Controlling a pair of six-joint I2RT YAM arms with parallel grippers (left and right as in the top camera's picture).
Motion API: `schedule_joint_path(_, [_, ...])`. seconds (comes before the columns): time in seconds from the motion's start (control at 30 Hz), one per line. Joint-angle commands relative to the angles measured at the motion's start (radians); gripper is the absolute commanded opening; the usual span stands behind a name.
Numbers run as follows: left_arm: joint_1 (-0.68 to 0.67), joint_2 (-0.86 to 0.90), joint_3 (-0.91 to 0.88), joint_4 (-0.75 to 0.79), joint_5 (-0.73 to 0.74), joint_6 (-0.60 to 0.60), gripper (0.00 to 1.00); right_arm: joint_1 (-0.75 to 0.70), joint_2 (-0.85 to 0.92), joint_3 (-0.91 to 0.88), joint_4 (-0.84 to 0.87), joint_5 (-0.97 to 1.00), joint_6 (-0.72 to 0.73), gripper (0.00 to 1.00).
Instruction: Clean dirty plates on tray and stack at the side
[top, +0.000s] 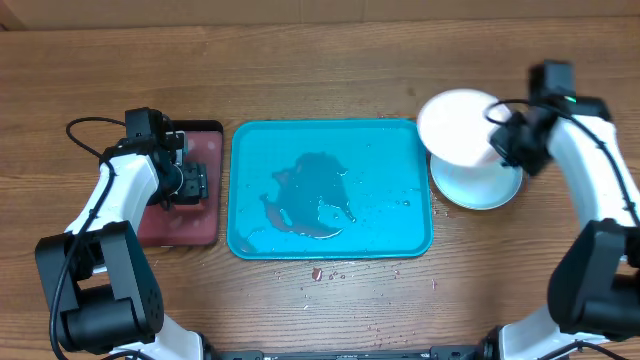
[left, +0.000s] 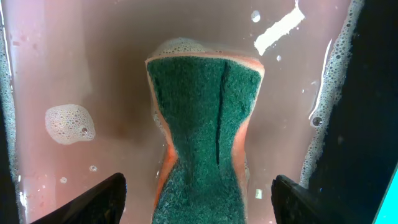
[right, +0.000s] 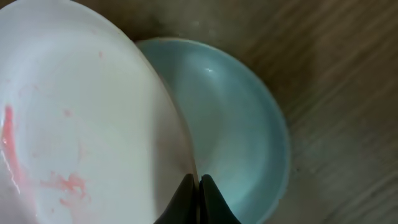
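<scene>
My right gripper (right: 199, 183) is shut on the rim of the white plate (top: 460, 127), holding it tilted above the light blue plate (top: 478, 186), which lies on the table right of the turquoise tray (top: 330, 188). The white plate (right: 74, 124) has red smears; the light blue plate (right: 242, 124) lies under it. The tray holds only water. My left gripper (left: 199, 202) is open over the teal sponge (left: 205, 137), which lies in the soapy pinkish tray (top: 185, 215). The yellow-green plate is out of view.
Small red crumbs (top: 318, 272) lie on the wooden table in front of the turquoise tray. Foam patches (left: 69, 123) float in the pinkish tray's water.
</scene>
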Motion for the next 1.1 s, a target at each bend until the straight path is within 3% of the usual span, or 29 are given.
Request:
schedule_joint_path(0.0, [0.001, 0.010, 0.013, -0.003, -0.009, -0.020, 0.78, -0.059, -0.026, -0.081, -0.003, -0.098, -0.052, 0.04])
schedule_joint_path(0.17, [0.001, -0.003, 0.015, -0.009, -0.005, -0.071, 0.83, -0.107, -0.026, -0.137, -0.004, -0.098, -0.070, 0.04])
schedule_joint_path(0.23, [0.001, -0.022, 0.017, -0.014, -0.001, -0.079, 0.85, -0.107, -0.027, -0.137, -0.012, -0.099, -0.074, 0.09])
schedule_joint_path(0.27, [0.001, -0.037, 0.017, -0.016, 0.002, -0.080, 0.86, -0.106, -0.027, -0.137, -0.018, -0.099, -0.074, 0.15])
schedule_joint_path(0.37, [0.001, -0.099, 0.017, -0.027, 0.022, -0.097, 0.90, -0.101, -0.027, -0.136, -0.034, -0.127, -0.079, 0.53])
schedule_joint_path(0.43, [0.003, -0.145, 0.017, -0.039, 0.044, -0.110, 1.00, -0.097, -0.027, -0.134, -0.027, -0.191, -0.134, 0.66])
schedule_joint_path(0.47, [0.006, -0.176, 0.017, -0.048, 0.068, -0.110, 1.00, -0.092, -0.027, -0.129, -0.024, -0.224, -0.163, 0.69])
schedule_joint_path(0.73, [0.071, -0.290, 0.017, -0.191, 0.202, -0.112, 1.00, 0.046, -0.029, 0.007, -0.027, -0.382, -0.433, 0.78])
schedule_joint_path(0.9, [0.089, -0.303, 0.010, -0.325, 0.224, -0.045, 1.00, 0.153, -0.047, 0.027, -0.060, -0.272, -0.438, 0.85])
schedule_joint_path(1.07, [0.089, -0.431, -0.076, -0.295, 0.278, -0.021, 1.00, 0.243, -0.119, 0.018, -0.103, -0.172, -0.402, 0.89])
